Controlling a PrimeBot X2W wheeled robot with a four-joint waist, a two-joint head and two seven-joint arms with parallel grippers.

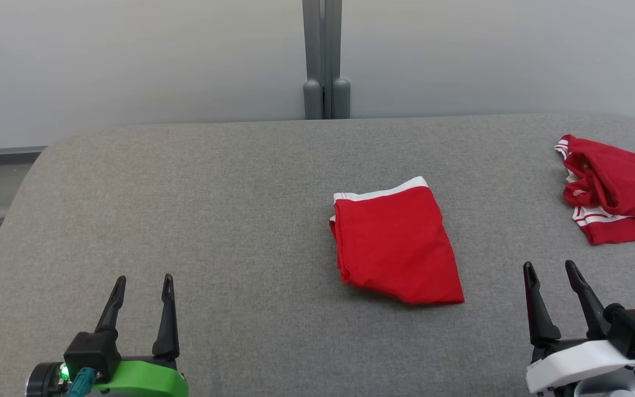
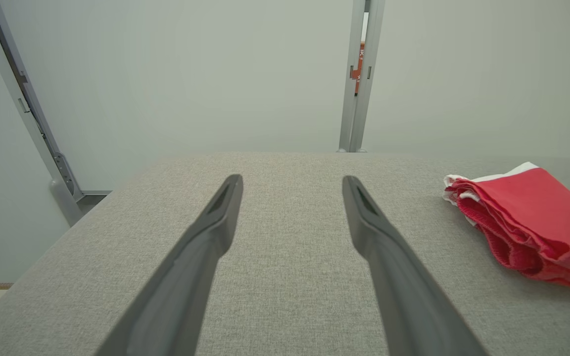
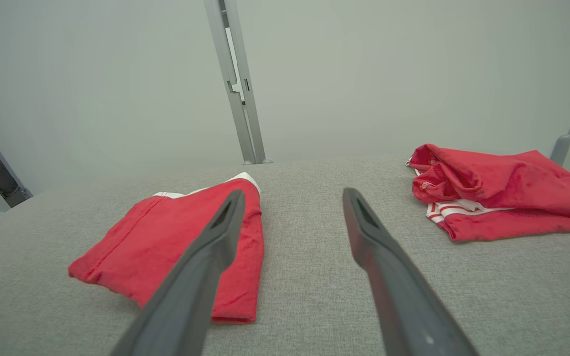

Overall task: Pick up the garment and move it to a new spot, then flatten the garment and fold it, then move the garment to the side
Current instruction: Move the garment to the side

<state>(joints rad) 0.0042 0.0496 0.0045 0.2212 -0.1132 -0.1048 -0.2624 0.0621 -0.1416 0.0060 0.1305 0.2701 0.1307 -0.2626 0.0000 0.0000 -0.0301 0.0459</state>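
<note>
Showing edge-on, lt wrist view: folded garment [image 2: 532,222]

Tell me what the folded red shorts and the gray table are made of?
Shorts: soft, matte knit cloth, maybe cotton; it wrinkles and stacks in limp layers. Table: covered in gray matte woven fabric, its speckled weave visible up close; what lies under the cover is hidden.

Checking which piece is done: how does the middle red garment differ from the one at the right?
The middle garment lies folded flat and compact; the right garment is crumpled and bunched. The middle garment shows one plain white band, the right garment striped white trim. Both are red, on the grey table.
</note>
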